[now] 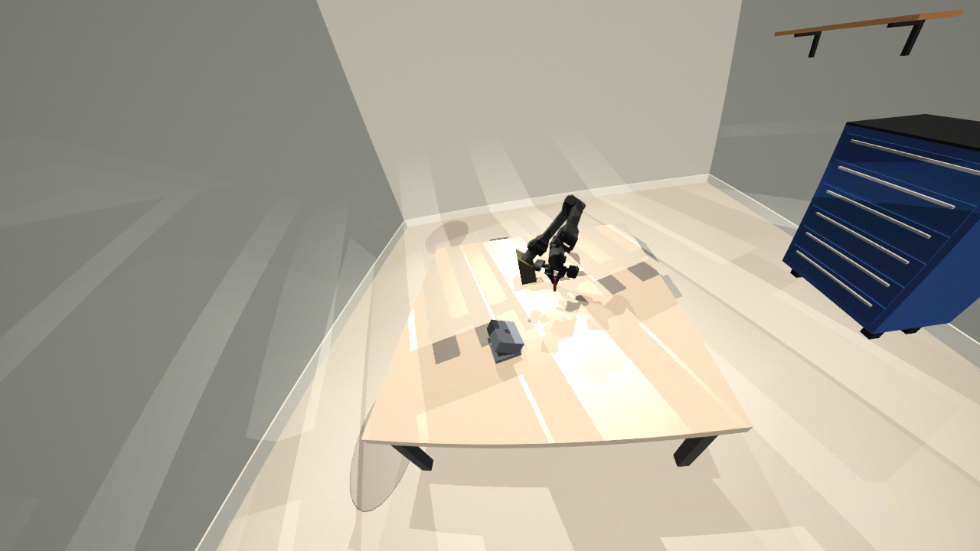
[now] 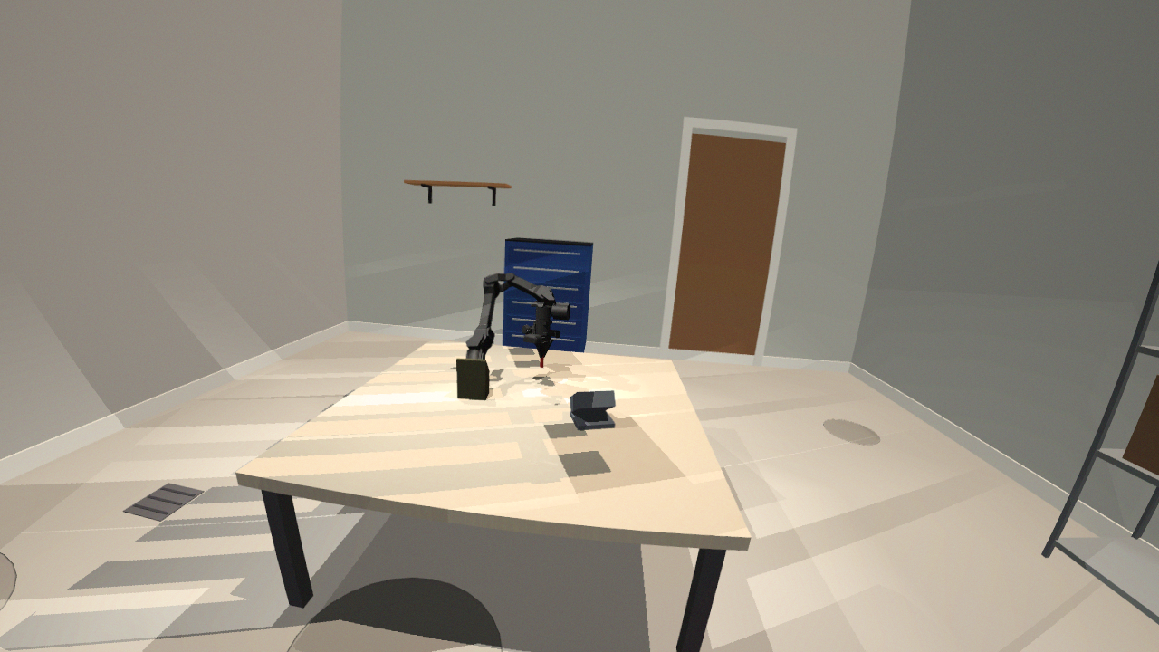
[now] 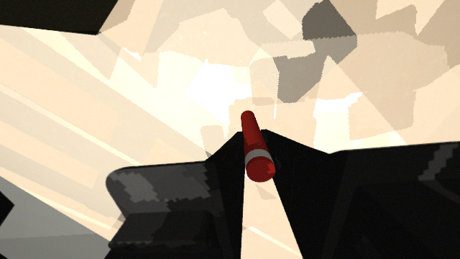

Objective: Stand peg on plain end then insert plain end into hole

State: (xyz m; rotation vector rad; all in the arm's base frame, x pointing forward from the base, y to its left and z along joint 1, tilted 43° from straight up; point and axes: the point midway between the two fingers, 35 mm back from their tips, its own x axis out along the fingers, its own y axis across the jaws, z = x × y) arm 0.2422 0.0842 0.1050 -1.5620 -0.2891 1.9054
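The red peg [image 1: 554, 284] [image 2: 541, 363] [image 3: 250, 126] is upright or nearly so, with its white band [image 3: 259, 154] at the upper end and its plain end down. My gripper [image 1: 555, 275] [image 2: 541, 356] [image 3: 251, 136] is shut on the peg, with a finger on either side of it below the band. The plain end appears to hang a little above the table [image 1: 472, 418] [image 2: 462, 486]. The grey sloped panel [image 1: 506, 342] [image 2: 592, 402] stands apart from the gripper, nearer to the top view. Its hole [image 1: 507, 330] looks empty there; it is not visible in the exterior view.
A dark upright block [image 1: 526, 272] [image 2: 472, 379] stands beside the arm's base. A dark shape [image 3: 47, 14] shows at the wrist view's upper left. A blue drawer cabinet [image 1: 883, 219] [image 2: 548, 275] stands beyond the table. Patchy shadows and bright light cross the tabletop.
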